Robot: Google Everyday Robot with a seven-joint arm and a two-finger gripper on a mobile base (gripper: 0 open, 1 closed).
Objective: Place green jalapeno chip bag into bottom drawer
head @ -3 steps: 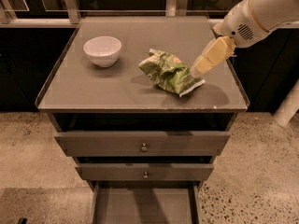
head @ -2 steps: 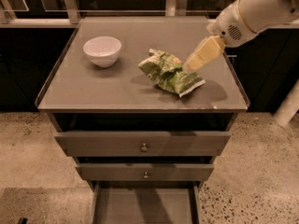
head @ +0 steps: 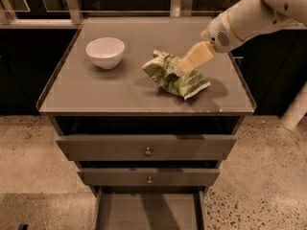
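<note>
Green and crinkled, the green jalapeno chip bag [head: 175, 76] is lying on the grey counter [head: 76, 92], well right of the white bowl [head: 105, 52]. The cream gripper [head: 183, 67] is angling down from the right, its tip over the bag's top edge; whether it is open or closed cannot be told. The bottom drawer [head: 148, 211] is standing pulled out below.

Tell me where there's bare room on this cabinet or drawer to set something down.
Bare: the front strip of the cabinet top below the white bowl, the gap between bowl and green jalapeno chip bag, and the back behind both. The bottom drawer shows a bare floor. Crowded: right of centre, where the gripper hangs at the bag.
</note>
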